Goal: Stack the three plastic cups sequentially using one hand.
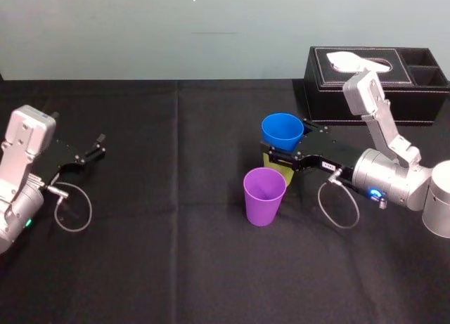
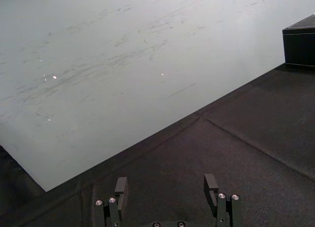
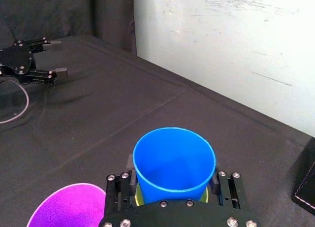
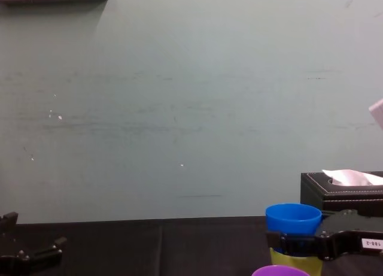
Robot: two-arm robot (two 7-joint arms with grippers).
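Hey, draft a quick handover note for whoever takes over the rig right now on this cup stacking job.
Right gripper: opening around the yellow-green cup near its rim, mid-table.
Left gripper: open, parked at the table's left side, holding nothing.
Under way: the blue cup sits only partly in the yellow-green cup.
Left: the purple cup stands upright alone, just in front of the pair, and has yet to join the stack.
I cannot tell whether the pair is lifted or resting on the table.
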